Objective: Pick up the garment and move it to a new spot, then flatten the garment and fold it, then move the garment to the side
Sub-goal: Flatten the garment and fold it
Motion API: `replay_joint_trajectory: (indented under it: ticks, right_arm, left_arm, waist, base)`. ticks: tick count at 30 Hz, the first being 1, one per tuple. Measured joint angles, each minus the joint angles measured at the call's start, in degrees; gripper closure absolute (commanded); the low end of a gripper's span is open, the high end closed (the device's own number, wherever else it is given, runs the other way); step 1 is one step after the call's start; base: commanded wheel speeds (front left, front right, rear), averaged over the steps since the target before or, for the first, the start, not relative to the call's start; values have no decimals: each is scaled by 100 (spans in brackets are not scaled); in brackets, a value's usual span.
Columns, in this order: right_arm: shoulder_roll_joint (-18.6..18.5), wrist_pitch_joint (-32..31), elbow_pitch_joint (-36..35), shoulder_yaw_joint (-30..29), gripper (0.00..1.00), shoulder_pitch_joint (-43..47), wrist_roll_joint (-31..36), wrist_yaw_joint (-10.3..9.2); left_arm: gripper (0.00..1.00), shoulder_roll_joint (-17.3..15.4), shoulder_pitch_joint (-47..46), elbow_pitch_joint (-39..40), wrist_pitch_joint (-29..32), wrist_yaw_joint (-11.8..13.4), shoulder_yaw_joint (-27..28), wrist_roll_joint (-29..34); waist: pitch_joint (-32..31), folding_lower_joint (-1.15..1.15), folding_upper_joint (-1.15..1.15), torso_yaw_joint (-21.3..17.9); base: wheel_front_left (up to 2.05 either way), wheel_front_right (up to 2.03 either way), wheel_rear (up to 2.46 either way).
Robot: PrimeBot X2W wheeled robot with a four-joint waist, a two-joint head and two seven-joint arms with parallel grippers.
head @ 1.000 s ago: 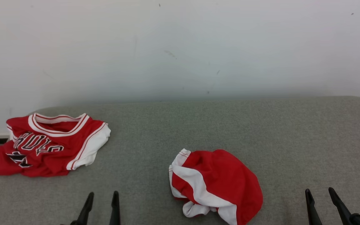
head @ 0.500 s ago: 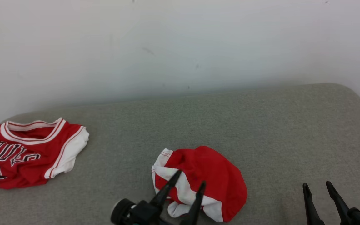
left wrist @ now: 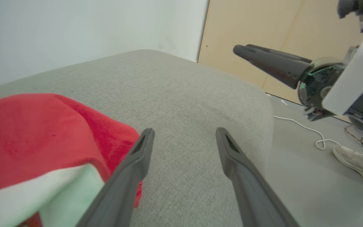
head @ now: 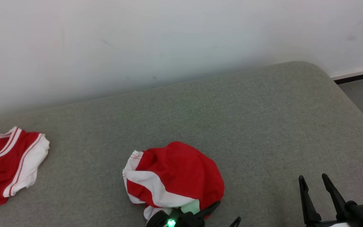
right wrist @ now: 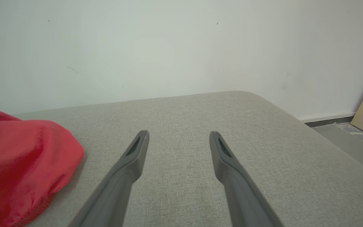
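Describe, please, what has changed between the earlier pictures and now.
The left gripper swung from the lower left across to the near edge of the crumpled red-and-white garment, fingers open, nothing grasped. The head camera turned right. The garment and the jersey stayed put; the open right gripper moved a little to the right.

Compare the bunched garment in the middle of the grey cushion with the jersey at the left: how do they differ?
The bunched garment is balled into a rounded heap; the jersey lies flatter, with its neckline showing. The jersey bears lettering; the bunched garment shows none, only a broad white band. Both are red with white trim and rest on the grey cushion.
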State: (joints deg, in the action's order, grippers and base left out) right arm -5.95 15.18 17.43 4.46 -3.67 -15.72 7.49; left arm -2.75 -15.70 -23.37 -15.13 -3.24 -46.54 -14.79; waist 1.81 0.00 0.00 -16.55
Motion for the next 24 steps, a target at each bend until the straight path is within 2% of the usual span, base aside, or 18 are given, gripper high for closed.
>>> replay_joint_trajectory:
  ticks: [9,15,16,17,18,19,24]
  right_arm:
    - [19,0,-34,3,0,-105,-55,0]
    - [34,0,-78,-29,0,-218,-63,0]
    - [35,0,-78,-36,0,-218,-63,0]
    - [36,0,-77,-36,0,-218,-63,0]
    - [37,0,-73,-36,0,-218,-63,0]
    - [36,0,-66,-33,0,-218,-62,0]
    - [37,0,-4,19,0,-206,-53,0]
  left_arm:
    - [0,2,-626,-1267,-1,636,-92,-46]
    - [0,8,-966,-1936,-9,843,-202,-230]
    - [5,12,-1020,-2014,-11,866,-223,-268]
    - [54,20,-1056,-2083,-13,866,-236,-331]
    - [84,24,-1079,-2111,-14,866,-244,-417]
    - [100,23,-1105,-2103,-14,860,-253,-479]
    - [100,-7,-1102,-1741,-1,814,-212,-964]
  waist:
    - [464,0,0,-364]
    - [723,0,0,-475]
    - [745,0,0,-476]
    - [754,0,0,-469]
    - [753,0,0,-457]
    - [745,0,0,-440]
    - [589,0,0,-348]
  base:
    - [0,0,0]
    - [0,0,0]
    - [0,0,0]
    - [0,0,0]
    - [0,0,0]
    - [0,0,0]
    - [0,0,0]
